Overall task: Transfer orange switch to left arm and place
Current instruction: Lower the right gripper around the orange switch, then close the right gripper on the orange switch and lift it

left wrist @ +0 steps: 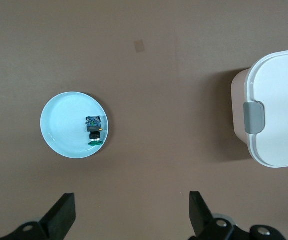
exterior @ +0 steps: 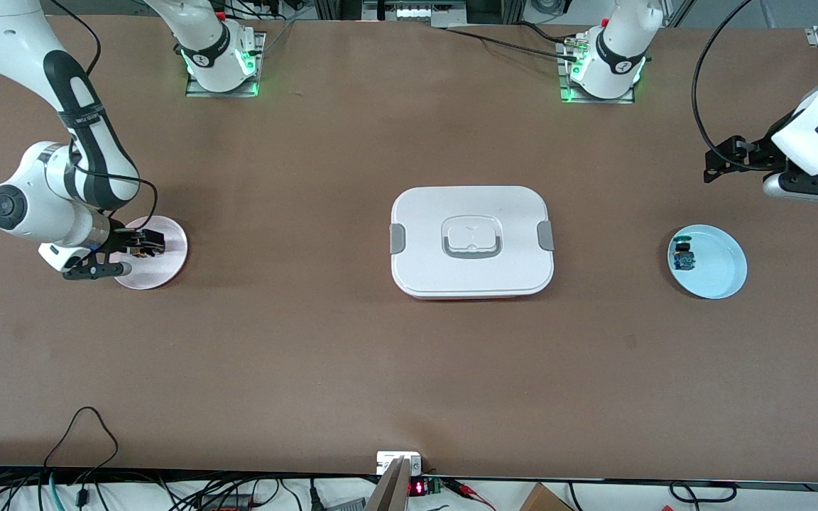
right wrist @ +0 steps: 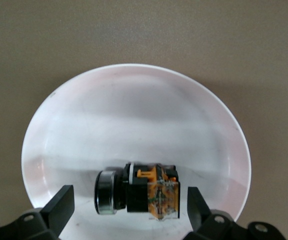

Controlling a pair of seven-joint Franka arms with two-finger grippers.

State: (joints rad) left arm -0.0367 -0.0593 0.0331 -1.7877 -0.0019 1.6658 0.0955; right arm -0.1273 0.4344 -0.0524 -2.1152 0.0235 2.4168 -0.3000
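Down low over the pink plate at the right arm's end of the surface, right pincer spread wide, gripping nothing. Orange switch lying on its side in that plate, squarely between the two fingers. Long axis running finger to finger, from nine o'clock to three o'clock in the right wrist view, so a squeeze would probably catch it end to end. Clearly the nearer arm for the pick.

Over at the other end, left pincer parked high above the surface, also wide open and empty, waiting. Below it a blue plate holding only the green-capped part. Box sitting dead centre between the plates, right on the straight line, lid on.
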